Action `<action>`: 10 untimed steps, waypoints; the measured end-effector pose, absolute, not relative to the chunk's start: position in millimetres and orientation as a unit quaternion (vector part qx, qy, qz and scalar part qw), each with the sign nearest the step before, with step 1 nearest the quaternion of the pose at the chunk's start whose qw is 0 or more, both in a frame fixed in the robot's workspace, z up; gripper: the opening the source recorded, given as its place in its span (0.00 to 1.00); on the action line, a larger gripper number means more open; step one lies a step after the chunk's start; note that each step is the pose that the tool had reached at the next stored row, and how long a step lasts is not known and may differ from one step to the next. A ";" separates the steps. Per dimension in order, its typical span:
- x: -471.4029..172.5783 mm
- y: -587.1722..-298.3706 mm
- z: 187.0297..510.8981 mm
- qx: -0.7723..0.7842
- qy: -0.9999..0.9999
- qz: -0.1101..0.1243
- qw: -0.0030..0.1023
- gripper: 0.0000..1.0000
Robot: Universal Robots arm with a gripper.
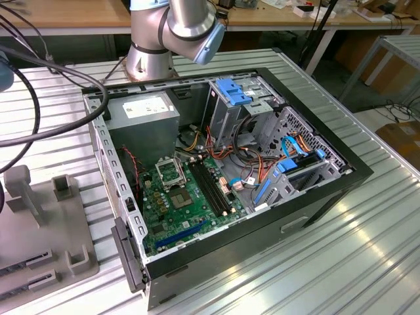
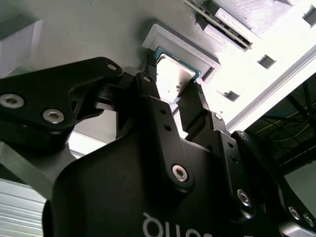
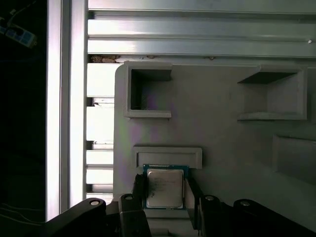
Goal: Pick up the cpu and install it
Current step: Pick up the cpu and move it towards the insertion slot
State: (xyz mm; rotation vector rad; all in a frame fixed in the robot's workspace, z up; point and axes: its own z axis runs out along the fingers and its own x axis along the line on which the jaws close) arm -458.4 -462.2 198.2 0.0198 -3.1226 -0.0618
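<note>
Gripper (image 2: pixel 170 85) clasps the cpu (image 3: pixel 164 190) by two opposite edges. Square, with no long axis, the cpu lies flat, metal top up, in the grey holder plate (image 3: pixel 227 148). On the exterior view's right, an open computer case (image 1: pixel 315 190) with a green motherboard (image 1: pixel 164 203) sits on the table (image 1: pixel 341 262).

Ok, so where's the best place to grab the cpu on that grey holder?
By its two opposite thin edges, coming straight down from above. The cpu lies flat, silver top up, on the grey holder, with a raised ledge along a third edge, so the flanking edges are free.
</note>
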 end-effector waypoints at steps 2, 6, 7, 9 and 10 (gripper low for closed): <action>-458.4 -462.2 198.2 0.006 -1.000 -0.020 0.009 0.46; -458.4 -462.2 198.1 0.007 -1.000 -0.020 0.009 0.46; -458.4 -462.2 198.1 0.008 -1.000 -0.020 0.009 0.46; -458.4 -462.2 198.1 0.010 -1.000 -0.020 0.009 0.46; -458.4 -462.2 198.1 0.011 -1.000 -0.020 0.009 0.46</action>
